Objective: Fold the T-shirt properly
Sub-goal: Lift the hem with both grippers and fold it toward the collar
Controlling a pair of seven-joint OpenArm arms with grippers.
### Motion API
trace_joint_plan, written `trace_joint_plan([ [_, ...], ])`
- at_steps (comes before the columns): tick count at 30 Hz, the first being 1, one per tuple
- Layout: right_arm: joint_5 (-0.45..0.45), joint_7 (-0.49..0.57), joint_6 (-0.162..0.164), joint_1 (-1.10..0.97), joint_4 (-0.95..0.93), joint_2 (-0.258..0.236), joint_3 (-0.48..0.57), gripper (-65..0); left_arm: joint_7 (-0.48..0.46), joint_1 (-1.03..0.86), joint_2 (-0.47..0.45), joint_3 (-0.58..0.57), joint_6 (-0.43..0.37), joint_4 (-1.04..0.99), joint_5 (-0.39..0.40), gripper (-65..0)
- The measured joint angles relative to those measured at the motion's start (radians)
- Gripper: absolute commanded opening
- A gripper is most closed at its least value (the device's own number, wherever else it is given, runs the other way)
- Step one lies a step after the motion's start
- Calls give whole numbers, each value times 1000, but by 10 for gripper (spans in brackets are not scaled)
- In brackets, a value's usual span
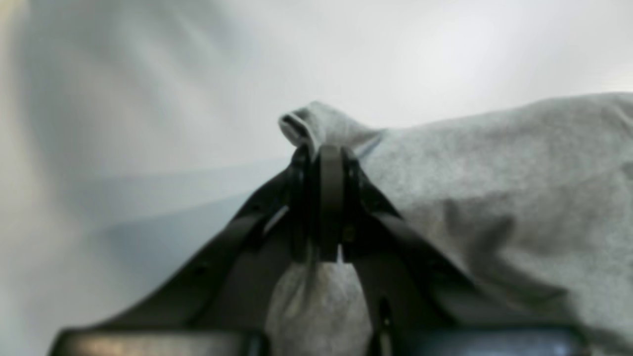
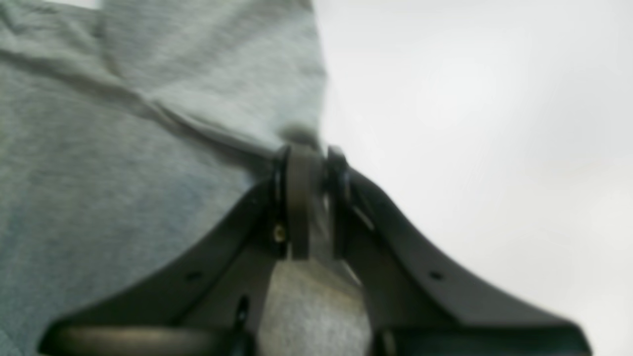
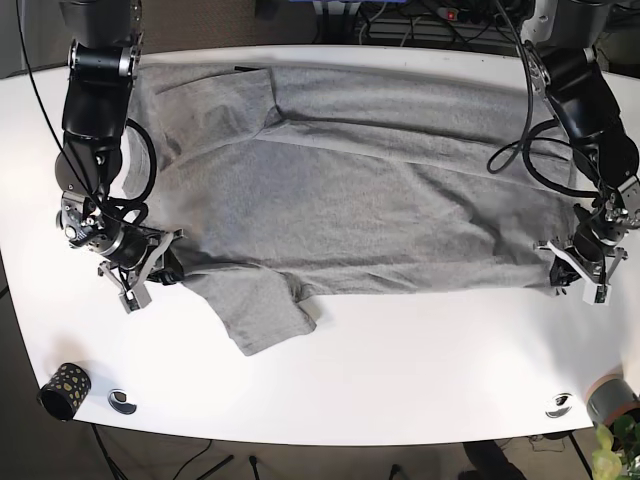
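Observation:
A grey T-shirt lies spread across the white table, with one sleeve at the front and one at the back left. My left gripper is shut on a bunched corner of the T-shirt; in the base view it is at the shirt's right front corner. My right gripper is shut on the T-shirt's edge; in the base view it is at the shirt's left front edge.
A small dark patterned cup and a round metal fitting sit at the table's front left. Another metal fitting and a grey pot with a plant are at the front right. Cables hang behind the table.

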State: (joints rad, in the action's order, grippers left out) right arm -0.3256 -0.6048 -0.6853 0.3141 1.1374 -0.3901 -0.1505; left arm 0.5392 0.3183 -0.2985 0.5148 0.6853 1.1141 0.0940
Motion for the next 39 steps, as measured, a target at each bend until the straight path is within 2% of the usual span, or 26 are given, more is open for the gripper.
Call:
trace_joint_plan([
  [2,-4,2,0,-6,15,0,1,-574,22,-8,4,14,5,15,1,-650],
  [4,-3,2,1,-9,7,-2,0,-512,26,-11,-1,18,4,16,-5,-650],
  [9,6,-2,4,34,-102,2,0,-263,23,-11,-6,18,4,17,-4,-650],
  [11,8,25,5,56,-151,3,0,-209,22,-11,-4,18,4,18,-4,-650],
  [14,4,125,5,83,-218,3,0,-174,26,-11,-4,18,4,18,-4,-650],
  [21,10,190,5,159,-376,-2,2,-166,26,-11,-4,18,4,18,-5,-650],
  [25,100,243,5,202,-468,3,2,-176,26,-11,-4,18,4,18,-5,-650],
  [28,151,264,5,203,-478,26,0,-182,26,-11,-4,18,4,18,-5,-650],
  [30,177,261,5,200,-478,50,0,-219,24,-10,-4,18,4,10,-4,-650],
  [33,190,265,3,200,-478,72,2,-335,21,-9,-4,18,4,-15,-4,-650],
  [37,191,264,4,203,-479,79,2,-552,23,-14,-5,18,4,-25,-5,-650],
  [39,192,264,4,203,-479,77,2,-634,21,-13,-4,18,4,-25,-5,-650],
])
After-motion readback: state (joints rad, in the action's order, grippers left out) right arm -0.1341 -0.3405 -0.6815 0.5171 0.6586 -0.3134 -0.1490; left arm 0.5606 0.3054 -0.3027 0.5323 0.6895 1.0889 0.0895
